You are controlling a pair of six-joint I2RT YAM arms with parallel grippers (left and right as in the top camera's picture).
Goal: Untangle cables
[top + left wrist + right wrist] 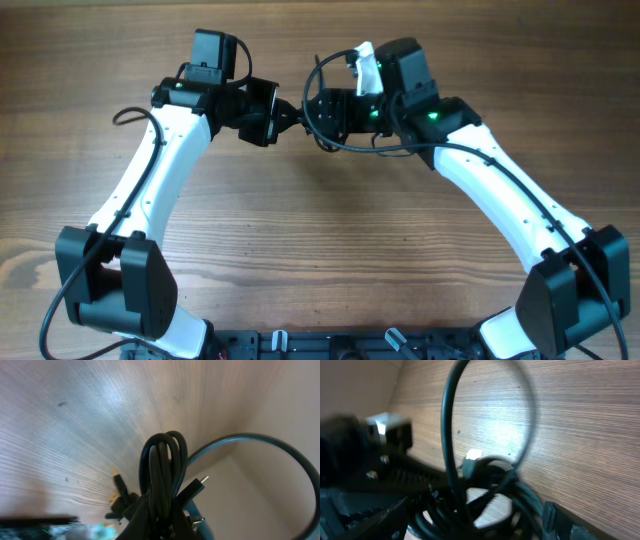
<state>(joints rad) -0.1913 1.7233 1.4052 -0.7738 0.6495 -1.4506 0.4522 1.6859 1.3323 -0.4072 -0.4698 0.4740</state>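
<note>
Cables (162, 470): thin black cords, folded loops bunching into one knot. They are sitting at far centre of table (320, 240), betw. both claws, apparently lifted off the wood. Left claw (160, 522) is clamping the bundle's base, with loops sticking out past it. Right claw (465, 517) is gaping, jaws either side of the tangle, not pinching. Judgement: light, limp, a bit springy; smooth jacket prob. slipping under pull. Best hold: one free loop or near a plug end (119, 484), not the knot's core, as pulling there is likely tightening it.

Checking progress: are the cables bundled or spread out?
Bundled: the cables form tight folded loops, pinched in the shut left gripper.
</note>
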